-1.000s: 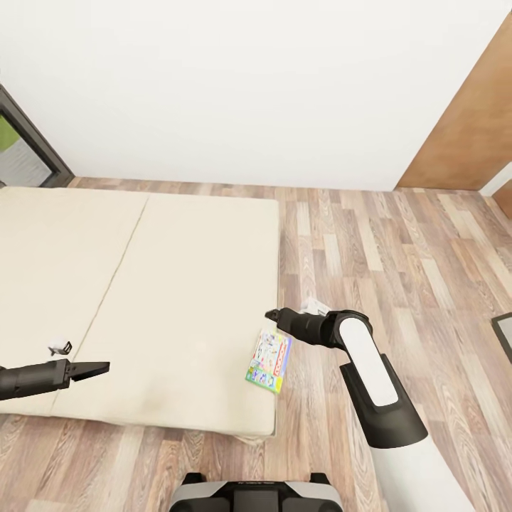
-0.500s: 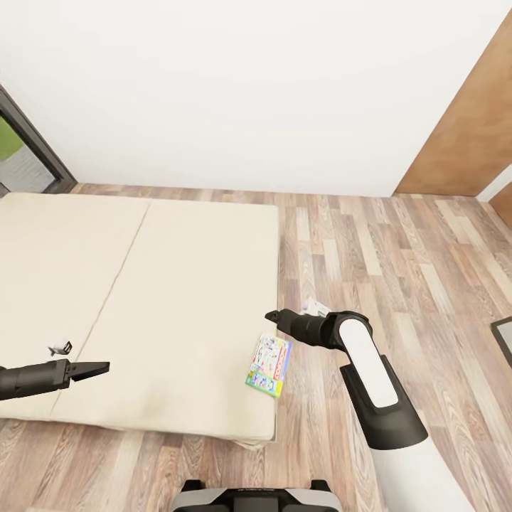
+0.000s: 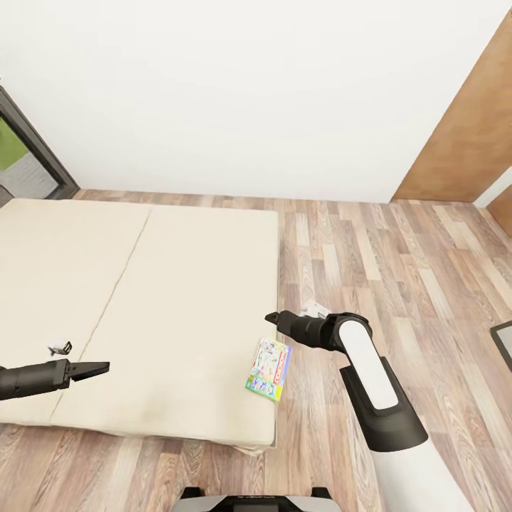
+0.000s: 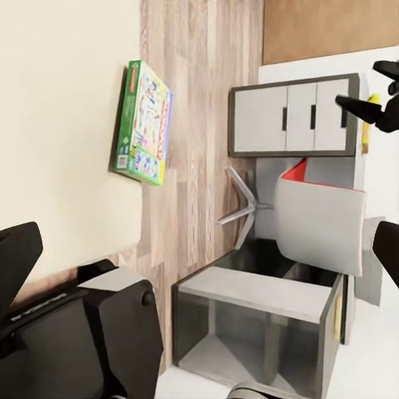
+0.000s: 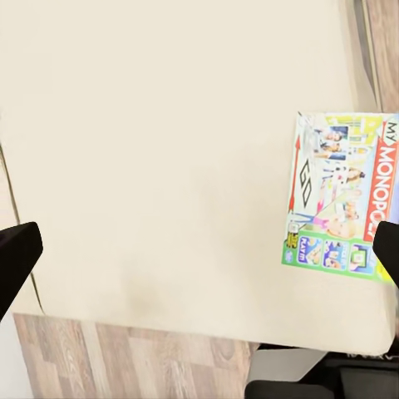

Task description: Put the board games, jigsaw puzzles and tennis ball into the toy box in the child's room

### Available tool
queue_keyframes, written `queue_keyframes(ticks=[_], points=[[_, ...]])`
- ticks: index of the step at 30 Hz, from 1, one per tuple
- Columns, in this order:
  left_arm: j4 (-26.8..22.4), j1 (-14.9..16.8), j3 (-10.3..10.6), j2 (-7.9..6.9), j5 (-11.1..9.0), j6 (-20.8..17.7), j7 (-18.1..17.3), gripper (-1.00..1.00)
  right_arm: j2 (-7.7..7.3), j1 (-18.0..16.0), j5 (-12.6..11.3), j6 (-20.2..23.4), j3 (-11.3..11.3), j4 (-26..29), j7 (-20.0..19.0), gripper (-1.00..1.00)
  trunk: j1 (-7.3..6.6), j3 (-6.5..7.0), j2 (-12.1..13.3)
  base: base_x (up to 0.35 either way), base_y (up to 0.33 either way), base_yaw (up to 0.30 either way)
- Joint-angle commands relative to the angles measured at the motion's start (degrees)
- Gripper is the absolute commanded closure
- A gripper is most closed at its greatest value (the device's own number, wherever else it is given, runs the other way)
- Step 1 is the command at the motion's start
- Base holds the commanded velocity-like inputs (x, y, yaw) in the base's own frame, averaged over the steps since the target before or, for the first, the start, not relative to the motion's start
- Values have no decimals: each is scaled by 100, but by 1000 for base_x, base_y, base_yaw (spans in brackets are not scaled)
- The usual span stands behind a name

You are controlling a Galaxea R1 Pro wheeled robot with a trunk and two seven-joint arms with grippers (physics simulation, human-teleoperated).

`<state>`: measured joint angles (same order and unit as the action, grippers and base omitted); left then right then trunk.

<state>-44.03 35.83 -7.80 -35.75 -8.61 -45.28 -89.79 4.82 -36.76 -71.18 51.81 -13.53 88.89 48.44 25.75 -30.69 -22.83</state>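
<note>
On the near right corner of the low bed's plain beige mattress (image 3: 163, 299), a flat rectangular board game box (image 3: 269, 369) is lying face up, its edge just reaching the mattress side next to the wooden plank floor (image 3: 398, 270). Its lid is showing a red band lettered "MY MONOPOLY", cartoon figures on pale blue-green, and a green border. The black right gripper (image 3: 271, 316) is hovering just above the box, apart from it, fingers spread wide and holding nothing. The black left gripper (image 3: 99, 368) is hanging over the mattress well apart from the box, also open and empty.
</note>
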Motion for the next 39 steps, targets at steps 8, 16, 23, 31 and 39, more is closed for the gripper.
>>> queue_keyframes(ticks=[8,16,23,31,39], points=[[-1,2,1,-2,0,-61,-21,-100,8,161,-49,13,14,13,60,-100,4,68,-9,0,0,0],[-1,2,1,-2,0,-60,-21,-100,5,191,-46,13,12,11,60,-100,4,143,-9,0,0,0],[-1,2,5,3,0,-60,-21,-100,4,197,-45,13,1,6,60,-100,4,210,-9,0,0,0],[-1,2,6,14,0,-60,-21,-100,6,307,-45,9,1,9,60,-100,4,285,-9,0,0,0],[-1,2,11,24,2,-54,-21,-100,6,403,-45,9,13,6,60,-100,4,361,-9,0,0,0]])
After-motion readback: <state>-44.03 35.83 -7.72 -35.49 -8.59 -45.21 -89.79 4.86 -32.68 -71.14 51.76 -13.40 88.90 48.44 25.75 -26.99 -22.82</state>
